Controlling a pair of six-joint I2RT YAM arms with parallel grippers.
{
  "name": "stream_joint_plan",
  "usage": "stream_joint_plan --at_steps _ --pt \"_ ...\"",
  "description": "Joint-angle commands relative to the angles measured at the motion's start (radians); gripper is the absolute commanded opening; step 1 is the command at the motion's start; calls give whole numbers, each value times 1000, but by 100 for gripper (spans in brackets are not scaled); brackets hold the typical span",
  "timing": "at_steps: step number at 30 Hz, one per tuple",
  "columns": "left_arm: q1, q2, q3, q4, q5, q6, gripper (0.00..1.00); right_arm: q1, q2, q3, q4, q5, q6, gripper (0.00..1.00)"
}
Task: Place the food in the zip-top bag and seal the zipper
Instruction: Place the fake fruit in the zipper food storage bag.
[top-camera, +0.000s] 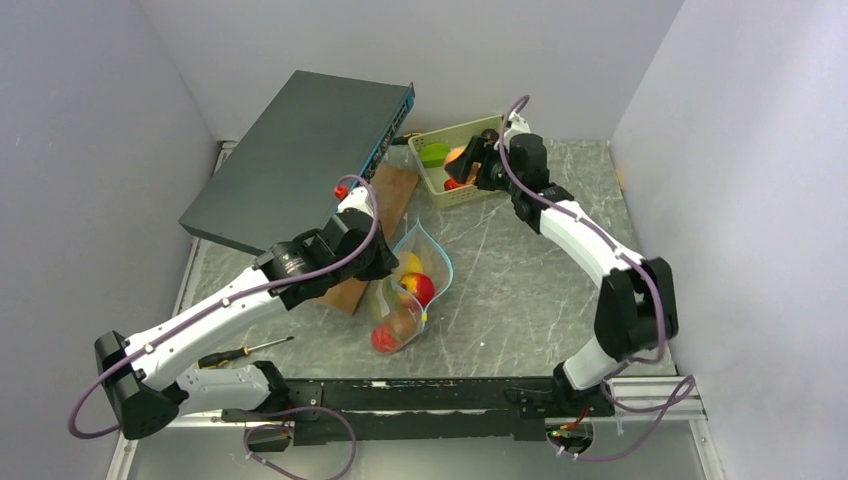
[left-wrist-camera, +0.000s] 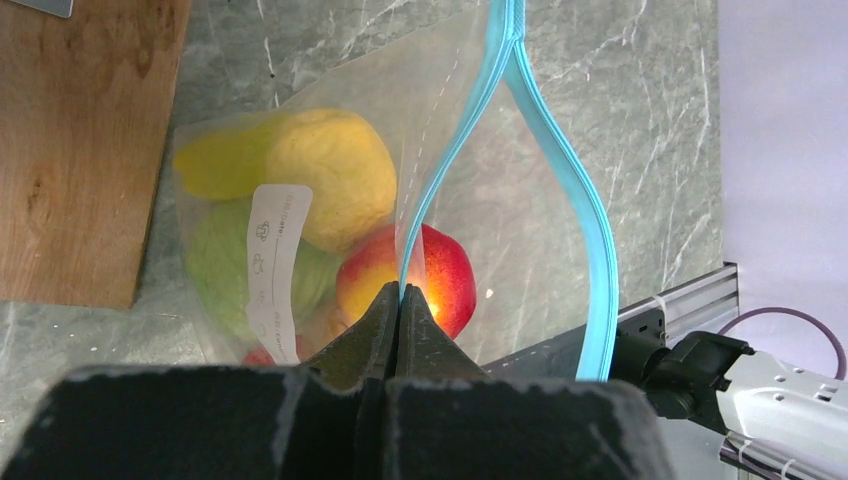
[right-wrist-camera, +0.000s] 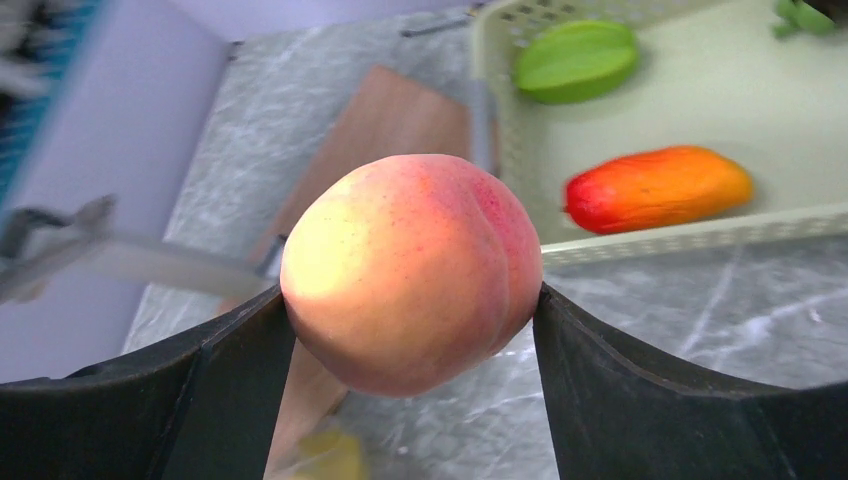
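Two jobs run together: the left gripper (left-wrist-camera: 399, 300), shut on the zipper (left-wrist-camera: 458, 140), props the bag (left-wrist-camera: 400, 110) open so the right gripper (right-wrist-camera: 412, 300), clasping a peach (right-wrist-camera: 410, 250), can drop it in

Open lane: bare table (top-camera: 520, 290) right of zip-top bag (top-camera: 400, 300), up to the basket (top-camera: 465, 195). Bag mouth gapes, zipper (left-wrist-camera: 590, 220) loop wide; left end effector (left-wrist-camera: 398, 300) pinches one lip, its arm crowds that side. Left and rear blocked by wooden board (top-camera: 392, 195) and tilted grey box (top-camera: 300, 160). Over the basket, right end effector (top-camera: 468, 165) with peach (right-wrist-camera: 400, 250) fills the space. Both walls (top-camera: 730, 150) sit close.
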Motion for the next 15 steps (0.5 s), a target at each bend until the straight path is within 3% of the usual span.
stream_joint_plan --at_steps 1,9,15 --pt "0 -61 -16 31 -3 17 0 83 -207 -18 -42 61 -63 0" --pt "0 -112 -48 52 -36 -5 0 294 -454 -151 -117 36 -96 2" --pt "0 -154 -73 50 -73 -18 0 457 -578 -254 -75 49 -205 25"
